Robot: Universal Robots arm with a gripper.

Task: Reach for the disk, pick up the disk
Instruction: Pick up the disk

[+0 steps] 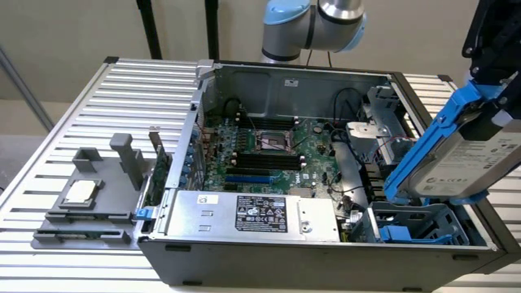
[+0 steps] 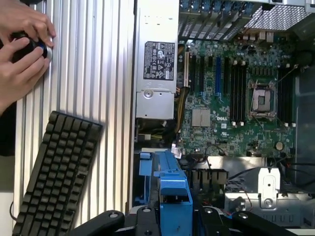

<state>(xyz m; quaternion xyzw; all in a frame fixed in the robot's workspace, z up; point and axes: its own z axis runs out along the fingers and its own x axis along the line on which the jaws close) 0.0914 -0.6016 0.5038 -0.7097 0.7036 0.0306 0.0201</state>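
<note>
Now, case: open grey metal computer tower (image 1: 244, 73) lying on a slatted table (image 1: 122, 91), green motherboard (image 1: 269, 152) exposed.
Arm: black gripper (image 1: 498, 67) hangs high over the case's right side in the exterior view.
Disk: silver-grey hard drive in blue carrier (image 1: 464, 152), tilted, lifted above the drive bay (image 1: 419, 226).
Grip: clamped on the disk.
Hands: a person's hands (image 2: 22, 46) beside a black keyboard (image 2: 54, 172).

A ribbed aluminium table (image 1: 97, 110) carries an open computer tower (image 1: 326, 256) lying on its side. At the exterior view's left, a grey fixture tray (image 1: 82, 213) rests on the slats. A black keyboard (image 2: 56, 172) lies beside the case in the wrist view.
</note>
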